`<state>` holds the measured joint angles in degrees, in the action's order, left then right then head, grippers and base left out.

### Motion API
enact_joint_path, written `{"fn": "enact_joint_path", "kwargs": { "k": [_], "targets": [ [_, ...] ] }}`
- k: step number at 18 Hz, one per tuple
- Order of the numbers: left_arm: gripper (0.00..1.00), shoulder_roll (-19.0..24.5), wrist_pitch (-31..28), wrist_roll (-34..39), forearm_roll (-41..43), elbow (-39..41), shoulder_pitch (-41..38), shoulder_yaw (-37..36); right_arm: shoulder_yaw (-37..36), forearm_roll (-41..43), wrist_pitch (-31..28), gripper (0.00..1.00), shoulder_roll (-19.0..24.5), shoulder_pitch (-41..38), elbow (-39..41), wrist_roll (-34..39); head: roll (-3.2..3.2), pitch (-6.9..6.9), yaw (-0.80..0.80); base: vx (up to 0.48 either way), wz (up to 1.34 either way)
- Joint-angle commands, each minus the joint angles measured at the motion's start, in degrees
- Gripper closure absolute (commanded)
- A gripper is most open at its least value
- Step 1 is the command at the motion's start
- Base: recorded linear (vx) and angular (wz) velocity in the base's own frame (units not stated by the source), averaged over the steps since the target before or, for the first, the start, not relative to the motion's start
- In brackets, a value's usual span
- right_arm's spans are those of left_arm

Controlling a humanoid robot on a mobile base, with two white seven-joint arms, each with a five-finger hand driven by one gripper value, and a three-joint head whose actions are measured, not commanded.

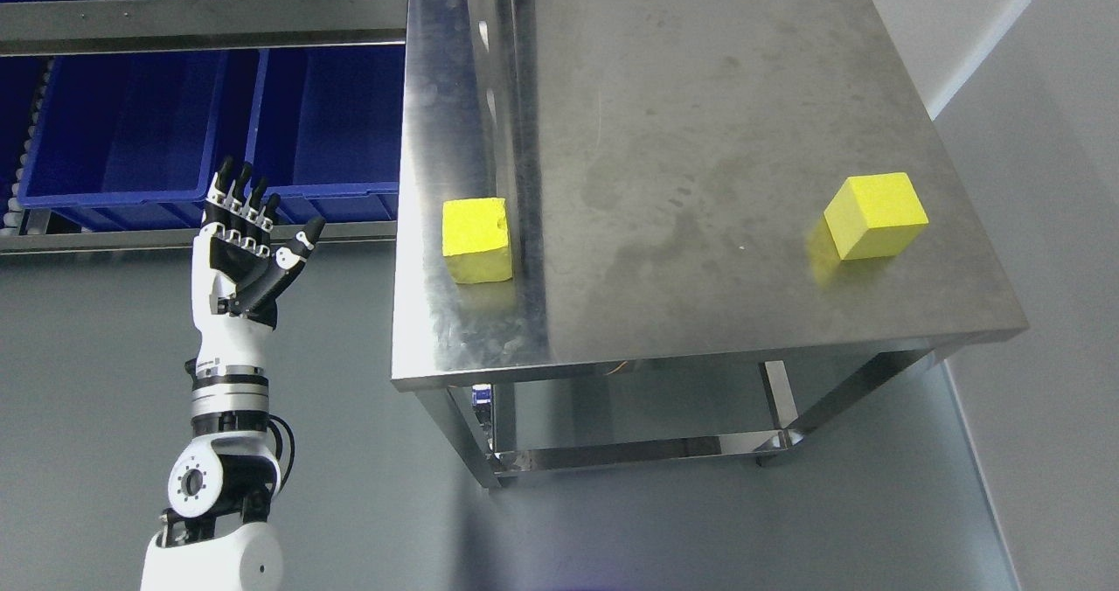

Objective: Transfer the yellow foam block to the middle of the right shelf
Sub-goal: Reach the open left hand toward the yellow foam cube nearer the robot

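Left hand point(240, 241) w/ fingers spread (holding nothing); two yellow foam blocks point(476, 239) point(875, 216) on steel table point(699, 93).

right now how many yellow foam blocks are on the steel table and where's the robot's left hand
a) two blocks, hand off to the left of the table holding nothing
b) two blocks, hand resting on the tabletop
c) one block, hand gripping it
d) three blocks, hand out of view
a: one yellow foam block sits near the steel table's left edge, another yellow foam block near its right, and the left hand is raised left of the table, fingers spread and empty.
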<state>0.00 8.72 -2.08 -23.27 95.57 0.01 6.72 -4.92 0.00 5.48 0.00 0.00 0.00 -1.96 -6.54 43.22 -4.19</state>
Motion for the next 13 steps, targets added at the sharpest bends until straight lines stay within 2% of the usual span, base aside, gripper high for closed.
{"fn": "enact_joint_path", "kwargs": {
  "k": [1,6,8,13],
  "targets": [
    [0.0,1.0,0.0,0.1,-0.9,0.0,-0.5,-1.0,0.0,-0.2,0.0,0.0,-1.0,-0.1,1.0,0.0,0.0,0.0,0.0,0.0,0.0],
    [0.0,1.0,1.5,-2.5,-0.9,0.4,0.2,-3.4,0.0,-0.2,0.0,0.0,-1.0,-0.1,1.0,0.0,0.0,0.0,0.0,0.0,0.0],
    [0.0,1.0,1.3,-5.6,-0.9,0.6,2.2,-4.8,0.0,-0.2,0.0,0.0,-1.0,-0.1,1.0,0.0,0.0,0.0,0.0,0.0,0.0],
    [0.0,1.0,0.8,-7.1,-0.7,0.5,7.5,-9.4,0.0,-0.2,0.0,0.0,-1.0,-0.1,1.0,0.0,0.0,0.0,0.0,0.0,0.0]
  ]
}}
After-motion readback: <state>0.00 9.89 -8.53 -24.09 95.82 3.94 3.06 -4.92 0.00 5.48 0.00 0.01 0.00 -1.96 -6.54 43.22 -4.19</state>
